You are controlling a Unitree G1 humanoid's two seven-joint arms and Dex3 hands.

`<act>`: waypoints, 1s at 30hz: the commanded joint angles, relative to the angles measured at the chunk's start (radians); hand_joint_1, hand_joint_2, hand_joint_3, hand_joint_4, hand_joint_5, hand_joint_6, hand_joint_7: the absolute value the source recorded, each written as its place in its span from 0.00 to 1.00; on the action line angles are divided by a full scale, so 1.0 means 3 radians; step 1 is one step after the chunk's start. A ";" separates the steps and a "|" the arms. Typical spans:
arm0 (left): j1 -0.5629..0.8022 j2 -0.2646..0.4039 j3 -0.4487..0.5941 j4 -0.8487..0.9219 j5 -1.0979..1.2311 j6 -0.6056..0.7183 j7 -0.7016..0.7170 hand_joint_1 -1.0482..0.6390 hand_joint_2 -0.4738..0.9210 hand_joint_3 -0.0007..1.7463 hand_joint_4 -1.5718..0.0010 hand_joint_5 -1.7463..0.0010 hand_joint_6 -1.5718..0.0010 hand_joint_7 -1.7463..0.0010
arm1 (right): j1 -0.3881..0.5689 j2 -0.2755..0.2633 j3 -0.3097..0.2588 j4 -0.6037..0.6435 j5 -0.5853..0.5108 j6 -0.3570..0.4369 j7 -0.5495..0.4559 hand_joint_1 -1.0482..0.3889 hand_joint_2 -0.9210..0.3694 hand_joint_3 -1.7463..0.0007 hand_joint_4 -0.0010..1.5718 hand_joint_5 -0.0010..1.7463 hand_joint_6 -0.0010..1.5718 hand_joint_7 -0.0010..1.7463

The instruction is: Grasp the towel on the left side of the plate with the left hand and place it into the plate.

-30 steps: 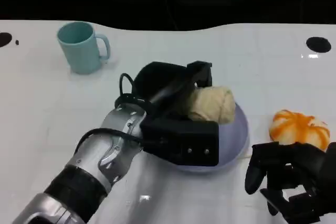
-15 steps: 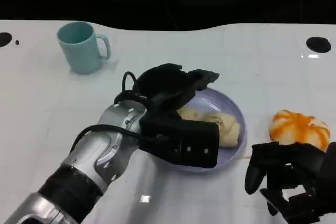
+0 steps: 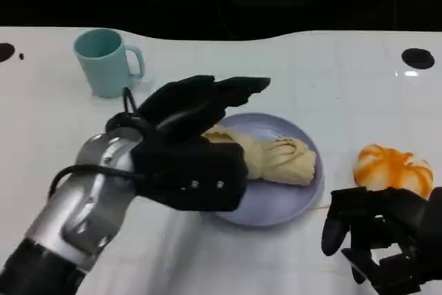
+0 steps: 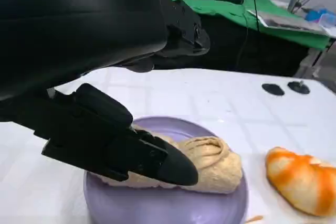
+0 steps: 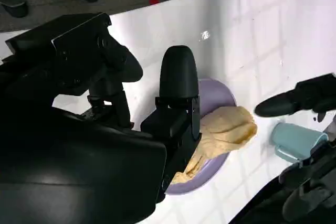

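Towel's in the plate, so this looks like the let-go-and-back-off step.

The crumpled beige cloth towel (image 3: 266, 158) lies across the middle of the round lavender plate (image 3: 276, 202), fully inside the rim as far as I can tell. The left hand (image 3: 197, 101) hovers over the plate's 10 o'clock edge with its fingers (image 4: 131, 148) spread apart and nothing in them, one fingertip just above the towel. The right hand (image 3: 383, 240) sits at about 4 o'clock from the plate, fingers loosely curled on nothing. A teal ceramic mug (image 3: 105, 61) is off at 10 o'clock and an orange-and-white striped pumpkin toy (image 3: 394, 168) at 3 o'clock. My guess: the next move only needs the left arm pulling clear toward 8 o'clock without snagging the cloth.
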 commanded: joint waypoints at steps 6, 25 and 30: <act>0.0666 -0.0046 0.0673 -0.0842 -0.1061 0.0589 -0.0303 0.48 1.00 0.11 0.54 0.55 0.50 0.86 | -0.0010 -0.0024 -0.0041 -0.0037 0.0037 0.0020 -0.0003 0.76 0.25 0.39 0.44 0.97 0.43 0.82; 0.1877 -0.0446 0.1435 -0.2462 -0.2702 0.2581 0.0136 0.55 0.72 0.71 0.51 0.06 0.51 0.22 | -0.0038 -0.0053 -0.0075 0.0011 0.0052 -0.0018 0.0024 0.76 0.25 0.39 0.45 0.96 0.44 0.81; 0.1971 -0.0520 0.1612 -0.2458 -0.3080 0.2926 0.0178 0.53 0.72 0.72 0.49 0.01 0.54 0.10 | -0.0004 -0.0067 -0.0116 0.0016 0.0087 -0.0051 0.0040 0.77 0.25 0.39 0.45 0.96 0.44 0.81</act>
